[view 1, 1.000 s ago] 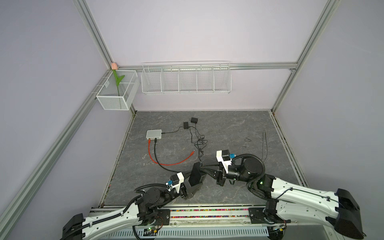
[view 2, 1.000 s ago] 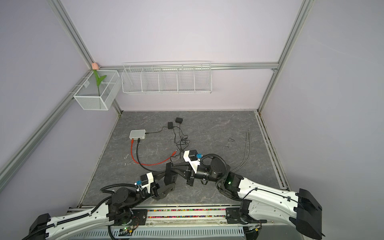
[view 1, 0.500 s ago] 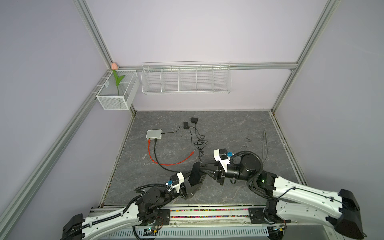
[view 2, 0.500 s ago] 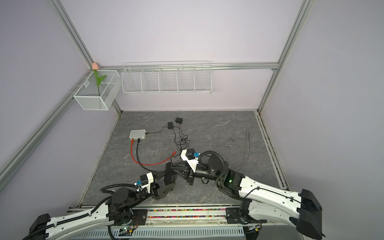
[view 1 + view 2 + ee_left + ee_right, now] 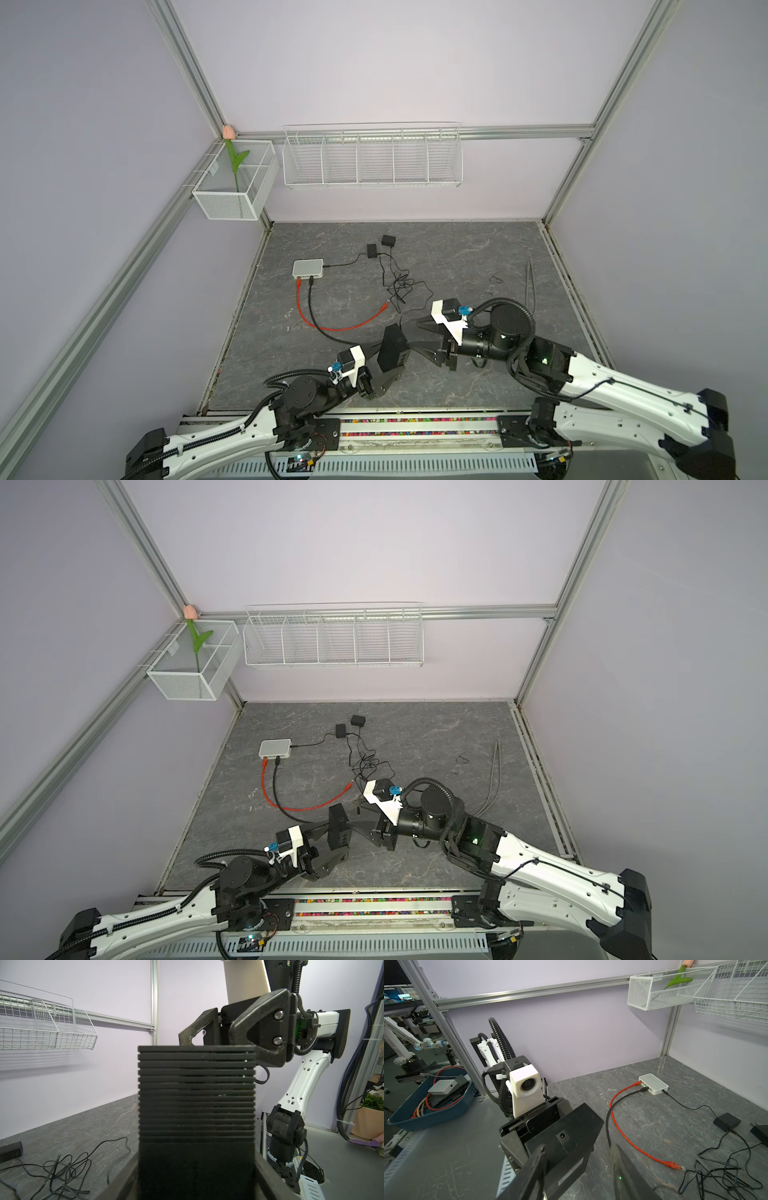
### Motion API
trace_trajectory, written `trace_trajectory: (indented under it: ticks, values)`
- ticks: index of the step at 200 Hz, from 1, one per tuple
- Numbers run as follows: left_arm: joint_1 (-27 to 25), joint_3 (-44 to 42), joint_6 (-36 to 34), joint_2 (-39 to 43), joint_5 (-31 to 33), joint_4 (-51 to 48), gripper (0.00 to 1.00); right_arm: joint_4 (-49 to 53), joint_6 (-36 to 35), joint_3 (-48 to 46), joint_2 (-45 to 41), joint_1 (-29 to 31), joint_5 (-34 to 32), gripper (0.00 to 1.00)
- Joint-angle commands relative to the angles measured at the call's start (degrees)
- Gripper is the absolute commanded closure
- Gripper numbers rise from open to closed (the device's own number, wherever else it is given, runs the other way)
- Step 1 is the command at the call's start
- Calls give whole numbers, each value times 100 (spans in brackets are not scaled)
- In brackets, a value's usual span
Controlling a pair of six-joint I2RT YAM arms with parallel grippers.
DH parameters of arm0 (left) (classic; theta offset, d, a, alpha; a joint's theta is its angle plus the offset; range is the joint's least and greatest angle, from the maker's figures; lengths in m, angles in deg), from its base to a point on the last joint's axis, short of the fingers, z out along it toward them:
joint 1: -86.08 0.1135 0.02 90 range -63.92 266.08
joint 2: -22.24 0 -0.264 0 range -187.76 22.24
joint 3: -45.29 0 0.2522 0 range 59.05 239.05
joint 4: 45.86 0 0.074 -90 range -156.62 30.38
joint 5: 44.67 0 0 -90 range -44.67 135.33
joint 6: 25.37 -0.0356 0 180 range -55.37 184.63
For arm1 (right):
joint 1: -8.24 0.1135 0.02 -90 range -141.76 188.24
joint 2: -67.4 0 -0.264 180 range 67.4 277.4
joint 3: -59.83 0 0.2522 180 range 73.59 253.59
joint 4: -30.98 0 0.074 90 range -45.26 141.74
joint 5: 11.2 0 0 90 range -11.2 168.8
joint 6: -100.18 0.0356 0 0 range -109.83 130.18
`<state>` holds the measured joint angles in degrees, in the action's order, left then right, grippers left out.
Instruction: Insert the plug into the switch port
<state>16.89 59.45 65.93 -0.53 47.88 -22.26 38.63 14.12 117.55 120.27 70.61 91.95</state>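
Observation:
My left gripper (image 5: 392,359) (image 5: 196,1157) is shut on a black ribbed box (image 5: 395,347) (image 5: 338,827) (image 5: 196,1105), held above the front of the table. One face of the box (image 5: 562,1142) shows a small round socket. My right gripper (image 5: 415,336) (image 5: 355,817) (image 5: 578,1147) is open, its fingers spread beside the box's end. A white switch (image 5: 307,268) (image 5: 654,1083) lies at the back left with a red and a black cable in its ports. The red cable's free plug (image 5: 385,306) (image 5: 673,1165) lies loose on the table.
Two black adapters (image 5: 388,240) (image 5: 372,250) and a tangle of thin black cable (image 5: 399,286) lie behind the grippers. A grey cable (image 5: 528,282) lies at the right. Wire baskets (image 5: 372,156) hang on the walls. A blue bin (image 5: 431,1103) of spare devices stands beyond the frame.
My right gripper has gone from shut to open next to the black box and shifted slightly right. The left arm and the box have not moved.

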Motion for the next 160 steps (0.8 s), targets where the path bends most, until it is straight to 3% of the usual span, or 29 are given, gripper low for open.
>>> trace_trajectory:
  ticks: [1, 61, 110, 131, 160]
  values:
    - [-23, 44, 78, 126, 36, 311, 100, 409, -216, 44, -96, 26, 126, 42]
    - [-18, -6, 108, 184, 80, 267, 100, 566, -247, 80, -278, 8, -86, 39]
    - [-22, 118, 81, 320, 299, -199, 100, 1630, 226, 407, -393, -202, -2051, 26]
    - [-18, 148, 135, 317, 478, -359, 100, 2225, 465, 602, -369, -475, -2366, 25]
    - [-9, 181, 269, 389, 717, -677, 100, 2821, 861, 600, -206, -1016, -2740, 15]
